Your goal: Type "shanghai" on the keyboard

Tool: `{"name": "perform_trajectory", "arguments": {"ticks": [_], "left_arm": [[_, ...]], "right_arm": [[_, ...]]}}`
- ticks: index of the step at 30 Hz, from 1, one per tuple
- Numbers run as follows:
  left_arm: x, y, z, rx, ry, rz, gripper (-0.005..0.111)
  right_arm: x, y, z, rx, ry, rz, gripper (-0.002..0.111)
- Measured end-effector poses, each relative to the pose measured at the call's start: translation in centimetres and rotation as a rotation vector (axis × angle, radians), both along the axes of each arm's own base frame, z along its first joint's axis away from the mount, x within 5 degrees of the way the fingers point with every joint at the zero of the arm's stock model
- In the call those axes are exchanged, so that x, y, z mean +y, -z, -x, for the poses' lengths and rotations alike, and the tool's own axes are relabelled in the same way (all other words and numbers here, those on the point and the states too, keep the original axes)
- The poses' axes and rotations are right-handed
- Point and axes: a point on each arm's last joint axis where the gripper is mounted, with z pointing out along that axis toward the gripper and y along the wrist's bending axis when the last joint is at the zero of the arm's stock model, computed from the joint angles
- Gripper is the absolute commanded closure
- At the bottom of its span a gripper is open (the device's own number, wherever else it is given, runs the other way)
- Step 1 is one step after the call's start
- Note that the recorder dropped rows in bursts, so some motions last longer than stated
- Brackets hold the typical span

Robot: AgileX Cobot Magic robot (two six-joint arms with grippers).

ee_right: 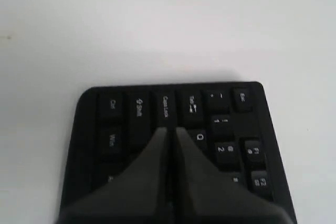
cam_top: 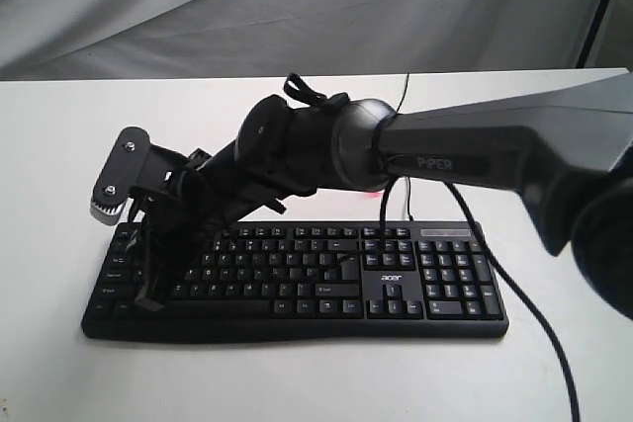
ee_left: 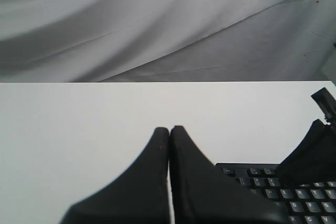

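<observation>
While the left gripper waits closed, the closed right gripper seems on the keyboard's A, lower left; next key lies rightward.

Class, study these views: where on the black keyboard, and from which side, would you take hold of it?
Probably the right short end of the keyboard, by the number pad, approached from the exterior view's right. It lies flat and thin on the table, so pinch top and underside there; the right gripper occupies the left end.

A white desk spans the view; creased grey cloth hangs at twelve o'clock, a dark pole at two.
</observation>
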Motion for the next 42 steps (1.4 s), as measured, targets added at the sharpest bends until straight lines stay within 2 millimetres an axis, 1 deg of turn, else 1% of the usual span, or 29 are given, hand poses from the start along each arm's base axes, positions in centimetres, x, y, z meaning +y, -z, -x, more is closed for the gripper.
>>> {"name": "perform_trajectory", "arguments": {"ticks": [5,11,15,24,35,42], "left_arm": [[0.0,0.0,0.0,0.000,0.000,0.000,0.106],[0.0,0.0,0.0,0.000,0.000,0.000,0.106],[0.0,0.0,0.0,0.000,0.000,0.000,0.106],[0.0,0.0,0.0,0.000,0.000,0.000,0.106],[0.0,0.0,0.0,0.000,0.000,0.000,0.106],[0.0,0.0,0.0,0.000,0.000,0.000,0.106]], "right_arm": [[1.1,0.5,-0.9,0.025,-0.023,-0.027,0.108],[1.8,1.3,-1.9,0.029,-0.027,-0.040,0.108],[1.8,2.0,-1.9,0.049,-0.024,-0.036,0.108],[1.8,2.1,-1.9,0.048,-0.032,-0.024,0.108],[1.7,3.0,-1.9,0.054,-0.045,0.003,0.108],[1.7,3.0,-1.9,0.050,-0.050,0.011,0.108]]}}
